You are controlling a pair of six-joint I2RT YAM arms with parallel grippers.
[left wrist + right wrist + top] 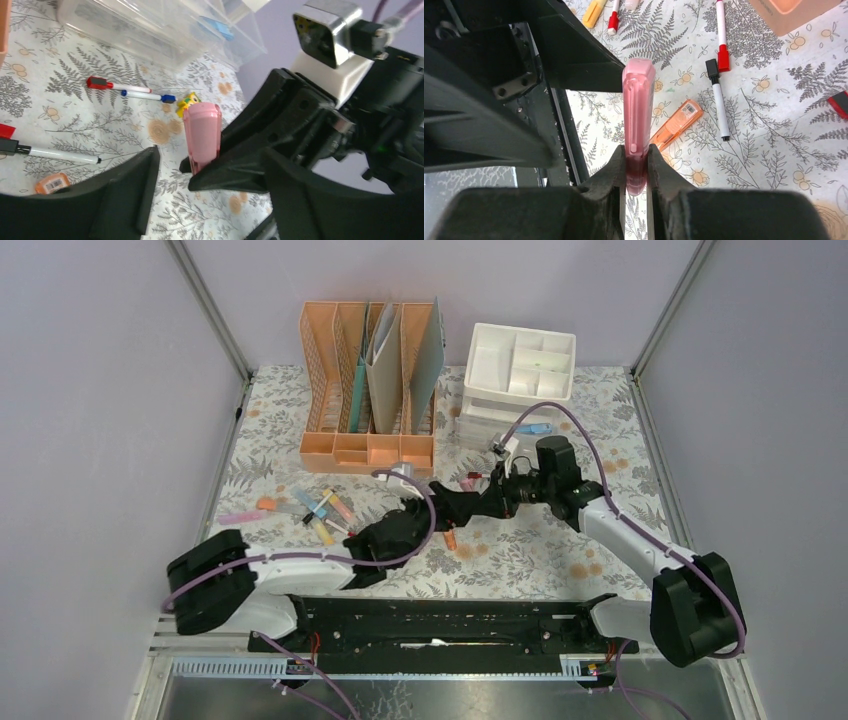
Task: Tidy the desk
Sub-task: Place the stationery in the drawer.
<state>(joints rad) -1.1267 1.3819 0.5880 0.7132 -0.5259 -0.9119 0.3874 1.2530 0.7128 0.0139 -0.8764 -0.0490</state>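
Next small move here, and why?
Probably back the left end effector straight off: its jaws stand open either side of the pink highlighter, while the right end effector is shut on its end. That frees the right arm to carry it away.

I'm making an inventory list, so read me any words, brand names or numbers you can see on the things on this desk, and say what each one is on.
No text here can be read.
On the orange case: a white sticker with dark marks, too small to read.
On the peach rack: no lettering showing.
On the pink case: no print showing.
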